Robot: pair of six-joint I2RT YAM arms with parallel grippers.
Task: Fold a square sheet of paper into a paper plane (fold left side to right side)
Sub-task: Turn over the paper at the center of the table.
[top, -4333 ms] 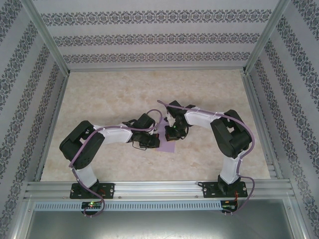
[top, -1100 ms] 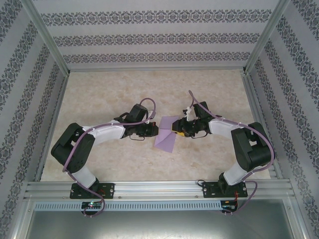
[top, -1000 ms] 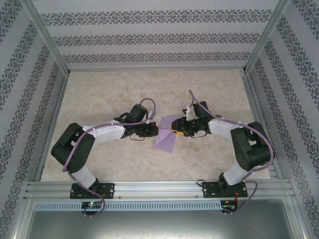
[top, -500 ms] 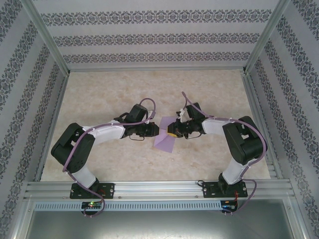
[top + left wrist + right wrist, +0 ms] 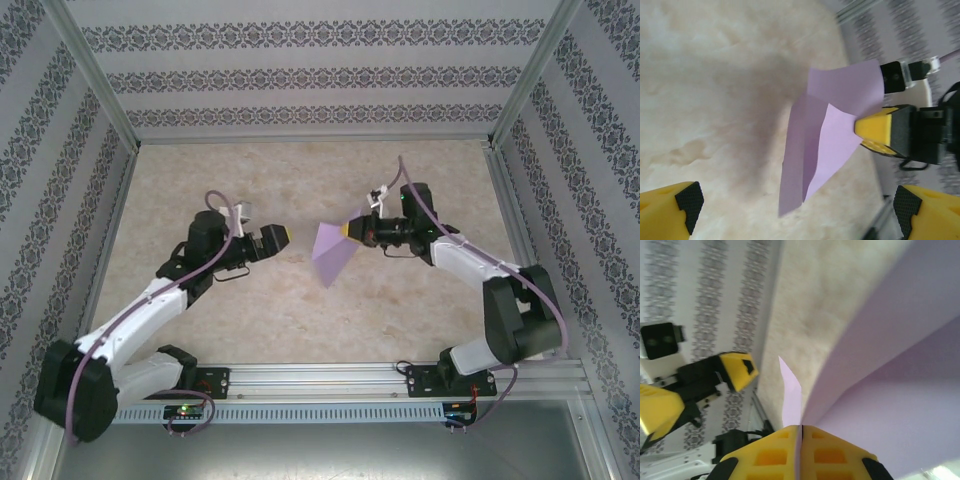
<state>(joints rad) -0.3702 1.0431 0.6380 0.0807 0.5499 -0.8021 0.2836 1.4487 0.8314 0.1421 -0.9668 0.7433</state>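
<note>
A lilac paper plane (image 5: 328, 257), part folded, is held in the air above the middle of a marble-patterned table (image 5: 250, 180). It is pinched by the right gripper (image 5: 347, 229), whose yellow fingers are closed flat on the wide end of the paper. In the right wrist view the two pads (image 5: 770, 455) are seen pressed together with only the thin purple edge between them. From that grip the paper hangs down and toward the near edge of the table, narrowing to a sharp tip.

In the left wrist view, layered flaps and a long crease can be made out on the paper plane (image 5: 825, 145). A soft shadow is cast on the table beside it, so it is judged to be lifted clear, though contact at the tip cannot be ruled out.

The left gripper (image 5: 278, 237) is set near the paper on its left, apart from it, with its jaws spread wide and nothing between them.

The paper is judged to be very light, thin and limp. It will sag, will crease under a hard pinch, and may slip from smooth pads. A hold is best taken at a folded edge or along the centre crease, where several layers lend stiffness, not on a single loose flap.
</note>
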